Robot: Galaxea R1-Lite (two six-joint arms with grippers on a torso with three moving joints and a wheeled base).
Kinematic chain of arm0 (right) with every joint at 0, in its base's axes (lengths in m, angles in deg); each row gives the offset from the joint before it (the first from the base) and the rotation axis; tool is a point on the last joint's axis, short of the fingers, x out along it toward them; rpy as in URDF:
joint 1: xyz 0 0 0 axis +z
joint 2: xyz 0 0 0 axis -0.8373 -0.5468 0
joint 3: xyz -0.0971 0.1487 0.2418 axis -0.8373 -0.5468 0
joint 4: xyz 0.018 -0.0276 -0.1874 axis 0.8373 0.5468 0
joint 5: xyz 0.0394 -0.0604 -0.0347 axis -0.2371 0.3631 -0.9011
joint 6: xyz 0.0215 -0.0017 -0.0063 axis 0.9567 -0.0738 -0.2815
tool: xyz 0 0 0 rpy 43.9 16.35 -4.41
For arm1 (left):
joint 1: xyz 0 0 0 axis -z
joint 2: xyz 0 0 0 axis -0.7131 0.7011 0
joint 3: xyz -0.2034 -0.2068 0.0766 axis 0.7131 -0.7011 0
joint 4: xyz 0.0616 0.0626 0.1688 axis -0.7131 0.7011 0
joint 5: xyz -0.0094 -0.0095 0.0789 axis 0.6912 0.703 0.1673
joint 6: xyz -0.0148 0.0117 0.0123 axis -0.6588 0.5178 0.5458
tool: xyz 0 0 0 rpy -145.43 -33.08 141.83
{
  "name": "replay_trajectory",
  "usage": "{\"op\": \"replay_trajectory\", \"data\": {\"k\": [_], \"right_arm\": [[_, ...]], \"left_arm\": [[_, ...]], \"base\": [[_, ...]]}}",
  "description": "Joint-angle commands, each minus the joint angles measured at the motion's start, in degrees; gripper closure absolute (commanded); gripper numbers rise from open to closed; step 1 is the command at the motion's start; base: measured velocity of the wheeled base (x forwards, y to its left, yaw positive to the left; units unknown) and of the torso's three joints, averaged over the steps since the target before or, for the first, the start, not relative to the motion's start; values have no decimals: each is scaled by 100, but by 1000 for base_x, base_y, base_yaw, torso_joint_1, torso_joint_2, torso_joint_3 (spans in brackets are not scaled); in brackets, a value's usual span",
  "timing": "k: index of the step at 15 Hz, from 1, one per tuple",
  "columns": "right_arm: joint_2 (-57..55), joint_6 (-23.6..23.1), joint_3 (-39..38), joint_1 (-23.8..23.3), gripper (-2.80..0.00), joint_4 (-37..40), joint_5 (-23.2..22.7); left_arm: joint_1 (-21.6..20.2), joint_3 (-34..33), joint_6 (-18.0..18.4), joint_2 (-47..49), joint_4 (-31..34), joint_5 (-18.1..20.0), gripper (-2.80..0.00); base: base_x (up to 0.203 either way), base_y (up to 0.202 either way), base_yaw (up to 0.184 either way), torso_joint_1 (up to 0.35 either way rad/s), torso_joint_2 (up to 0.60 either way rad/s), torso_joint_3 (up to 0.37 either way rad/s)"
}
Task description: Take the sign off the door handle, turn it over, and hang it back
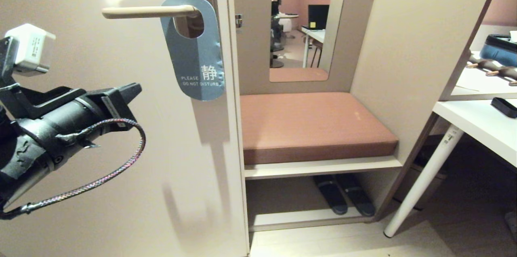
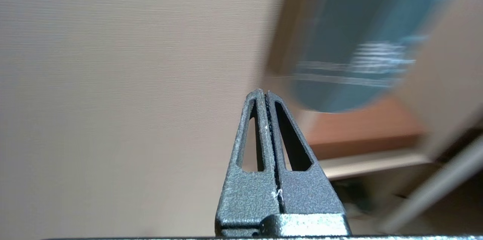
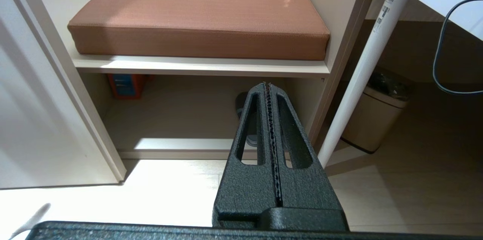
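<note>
Blue sign (image 1: 195, 53) on door handle (image 1: 147, 12) reads "PLEASE DO NOT DISTURB".

A beige door panel (image 1: 101, 148) fills the left of the head view. To its right, a built-in niche holds a terracotta seat cushion (image 1: 311, 123) on a pale shelf (image 1: 323, 167). A pair of dark slippers (image 1: 343, 198) lies in the open compartment below the shelf. A tall mirror (image 1: 301, 22) is set in the back wall of the niche above the cushion. At the right stands a white surface (image 1: 480, 125) on a slanted white leg (image 1: 420, 184). A beige waste bin (image 3: 373, 119) stands under it. The floor (image 1: 347, 243) is light wood plank, brightly lit near the niche.
</note>
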Motion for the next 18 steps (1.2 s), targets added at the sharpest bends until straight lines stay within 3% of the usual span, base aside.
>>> {"op": "replay_trajectory", "data": {"k": [1, 8, 14, 18], "right_arm": [[-5, -2, 6, 5, 0, 4, 0], [-5, -10, -1, -4, 0, 4, 0], [-5, -4, 1, 4, 0, 4, 0], [-5, -2, -1, -4, 0, 4, 0]], "left_arm": [[-177, -261, 42, -197, -20, -6, 0], [-1128, -973, 95, -929, -25, -5, 0], [-1397, -1931, 121, -1866, -25, -8, 0], [-1755, -2788, 356, -2832, -28, 33, 0]], "base": [[0, 0, 0, 0, 0, 0], [0, 0, 0, 0, 0, 0], [0, 0, 0, 0, 0, 0], [0, 0, 0, 0, 0, 0]]}}
